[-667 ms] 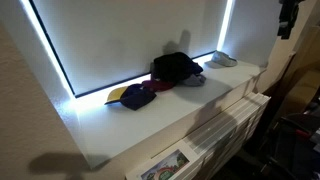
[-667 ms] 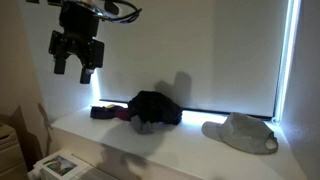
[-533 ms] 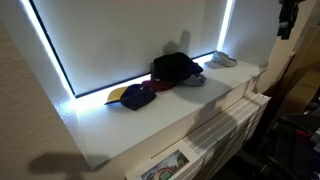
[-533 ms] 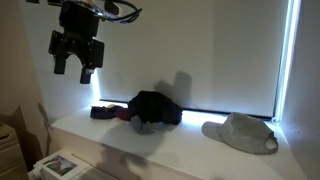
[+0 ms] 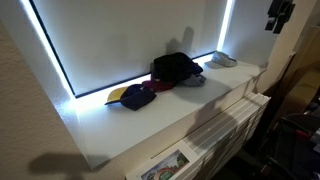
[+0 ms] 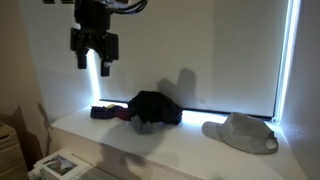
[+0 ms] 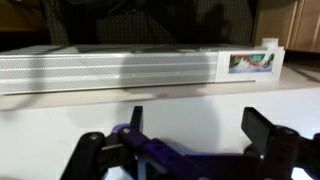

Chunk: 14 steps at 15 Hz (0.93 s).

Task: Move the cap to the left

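The pale grey-white cap [image 6: 240,132] lies on the white ledge at one end, near the bright window edge; it also shows in an exterior view [image 5: 222,60]. My gripper [image 6: 94,62] hangs high above the ledge, out toward the room, well away from the pale cap. In an exterior view it sits at the top corner [image 5: 276,18]. The wrist view shows my jaws [image 7: 195,122] spread apart with nothing between them, above the white surface.
A large black cap bundle [image 6: 155,107] sits mid-ledge. A dark navy cap with yellow brim [image 5: 132,96] lies beside it. A white radiator grille [image 5: 225,125] runs under the ledge [image 5: 150,125]. A picture card [image 5: 165,165] lies on the end of the radiator.
My gripper has moved sideways along the ledge toward the black bundle and risen slightly. The caps have not moved.
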Tool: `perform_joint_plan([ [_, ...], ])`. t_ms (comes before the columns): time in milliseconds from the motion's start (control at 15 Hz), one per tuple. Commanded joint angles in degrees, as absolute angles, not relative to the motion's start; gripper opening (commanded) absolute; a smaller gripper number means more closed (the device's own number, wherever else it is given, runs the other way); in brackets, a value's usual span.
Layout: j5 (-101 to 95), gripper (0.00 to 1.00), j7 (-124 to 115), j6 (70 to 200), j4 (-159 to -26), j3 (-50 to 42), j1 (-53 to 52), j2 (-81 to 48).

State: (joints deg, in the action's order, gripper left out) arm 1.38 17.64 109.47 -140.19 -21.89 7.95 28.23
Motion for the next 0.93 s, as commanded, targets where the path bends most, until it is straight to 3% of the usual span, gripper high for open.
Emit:
perform_joint_plan([
  [0, 4.7, 1.0, 17.89, 113.0, -133.3, -24.67, 11.86, 24.84],
  [533, 14.79, 1.0, 13.81, 133.51, -125.96, -31.11, 14.78, 17.17],
  [867, 14.26, 1.0, 11.26, 134.26, -126.83, -29.84, 15.46, 19.05],
])
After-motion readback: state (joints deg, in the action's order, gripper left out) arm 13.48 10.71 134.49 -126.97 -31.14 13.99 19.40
